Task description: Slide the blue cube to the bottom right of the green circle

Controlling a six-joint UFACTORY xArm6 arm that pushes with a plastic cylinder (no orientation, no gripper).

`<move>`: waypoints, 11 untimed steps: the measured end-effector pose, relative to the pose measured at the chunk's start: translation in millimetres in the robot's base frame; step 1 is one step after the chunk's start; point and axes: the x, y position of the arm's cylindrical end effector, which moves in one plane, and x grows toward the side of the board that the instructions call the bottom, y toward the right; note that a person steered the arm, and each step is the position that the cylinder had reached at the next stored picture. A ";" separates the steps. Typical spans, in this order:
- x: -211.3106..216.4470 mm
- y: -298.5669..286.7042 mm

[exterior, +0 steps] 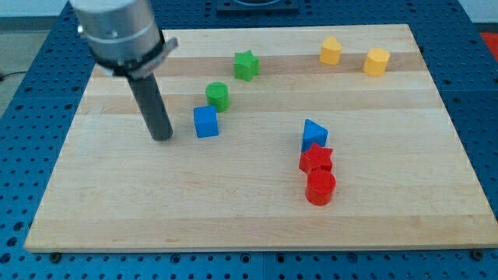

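A: Where is the blue cube [206, 122]?
B: On the pale wooden surface [233, 202], left of centre. It is a smooth, matte block with squared edges. The green circle [218, 96], a short cylinder, sits just above it and slightly to the view's right, very near; I cannot tell if they touch.

A: And the jaws?
B: There are no jaws here, so nothing is apart, together or clamped. The arm ends in a straight dark rod under a grey metal housing. My tip [163, 138] rests on the surface near the blue cube's left side, with a small gap between them; it touches no block.

A: What else lies there?
B: A green star [246, 65] further up and right. Two yellow blocks, one [331, 51] beside the other [376, 62], the left rounded like a heart, the right faceted like a hexagon, near the view's top right. Right of centre, a blue triangle [314, 133], a red star [317, 159] and a red cylinder [320, 187] stand packed in a column, apparently touching. The surface's grain runs in long planks, over a blue perforated base [23, 117].
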 end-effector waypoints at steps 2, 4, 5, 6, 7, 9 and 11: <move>-14.5 76.3; 12.2 37.6; 12.4 38.7; -19.5 61.4; -19.5 70.0; -19.5 63.1; 20.2 34.6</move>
